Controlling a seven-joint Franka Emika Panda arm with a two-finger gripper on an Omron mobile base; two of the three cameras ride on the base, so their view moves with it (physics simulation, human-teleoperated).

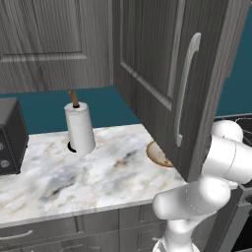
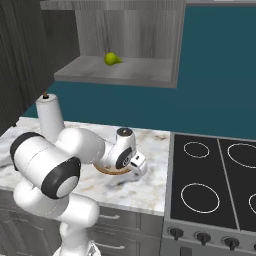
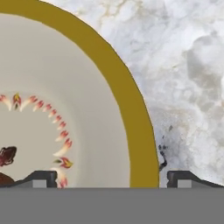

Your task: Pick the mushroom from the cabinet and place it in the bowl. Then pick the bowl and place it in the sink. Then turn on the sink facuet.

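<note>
your two dark fingertips sit at the bottom of the hand view, spread wide and holding nothing, straddling the tan rim of the bowl: one tip over the cream inside, the other over the marble counter. a reddish-brown scrap at the left edge looks like the mushroom lying in the bowl, so you seem to be on the second step, picking up the bowl. next, lower and close on that rim. the bowl is round, so no long axis; it sits upright, mouth upward, on the counter below the open cabinet door. i cannot tell which way the mushroom points.
</note>
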